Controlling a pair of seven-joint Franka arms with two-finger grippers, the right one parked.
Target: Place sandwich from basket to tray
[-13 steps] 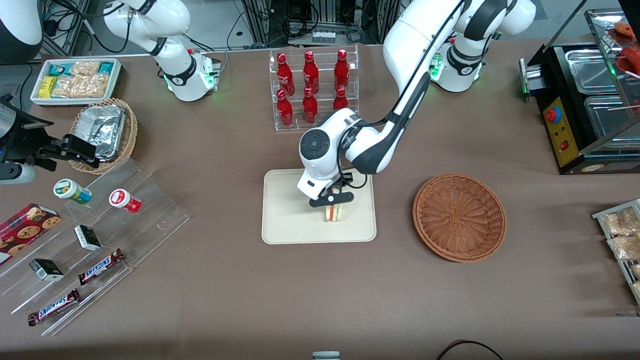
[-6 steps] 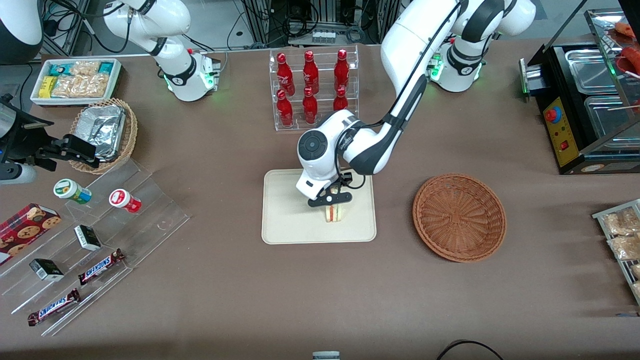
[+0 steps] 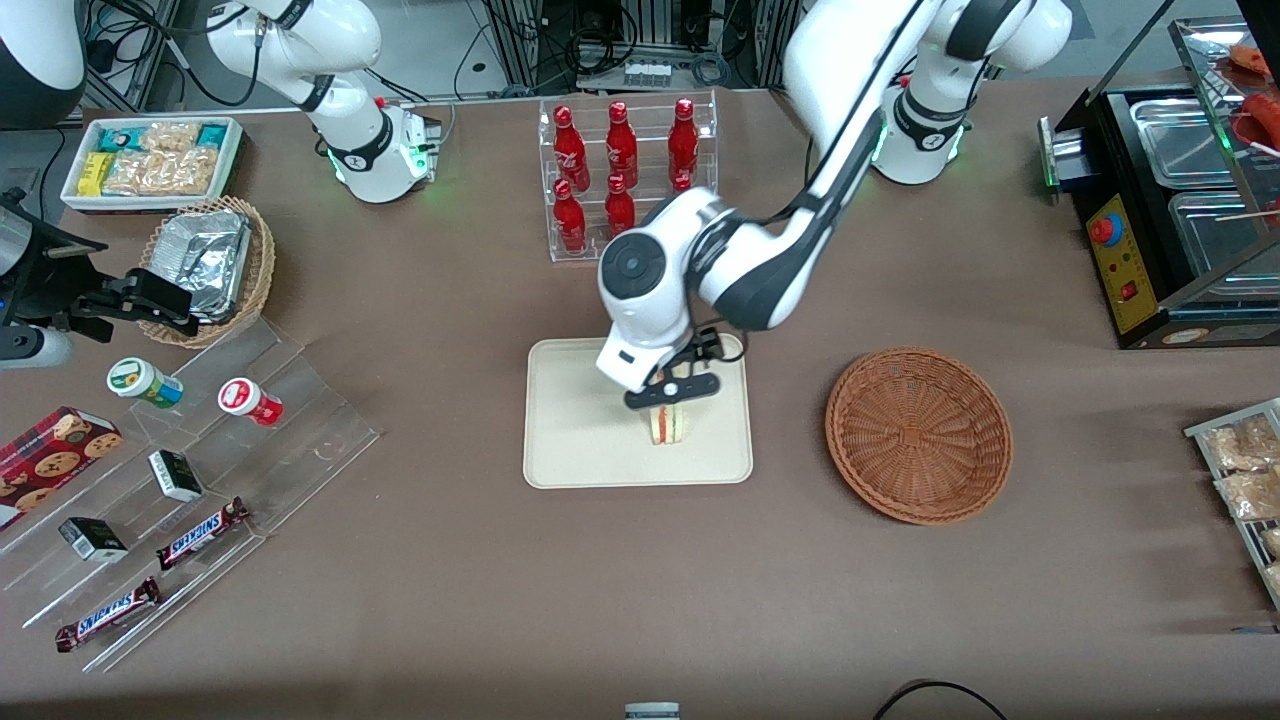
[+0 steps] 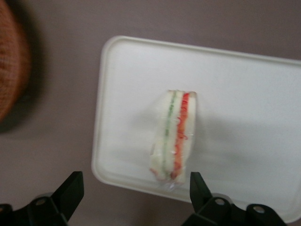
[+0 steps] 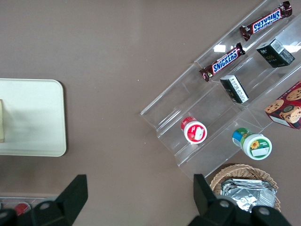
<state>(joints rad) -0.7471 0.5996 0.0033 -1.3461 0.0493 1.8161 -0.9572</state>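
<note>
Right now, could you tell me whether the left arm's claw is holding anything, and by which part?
Nothing is held. The claw is open above the sandwich, which stands on its edge on the tray, with its fingers clear of it.

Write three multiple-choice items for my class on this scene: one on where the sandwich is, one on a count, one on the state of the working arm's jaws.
1. Where is the sandwich?
A. in the basket
B. on the tray
C. on the bare table

2. How many red bottles does the clear rack hold?
A. four
B. six
C. eight

3. The gripper above the sandwich is:
A. open
B. shut on the sandwich
C. holding a bottle

Answers:
1 B, it stands on the cream tray while the basket is empty.
2 B, two rows of three.
3 A, the wrist view shows the jaws spread, clear of the sandwich.
</note>
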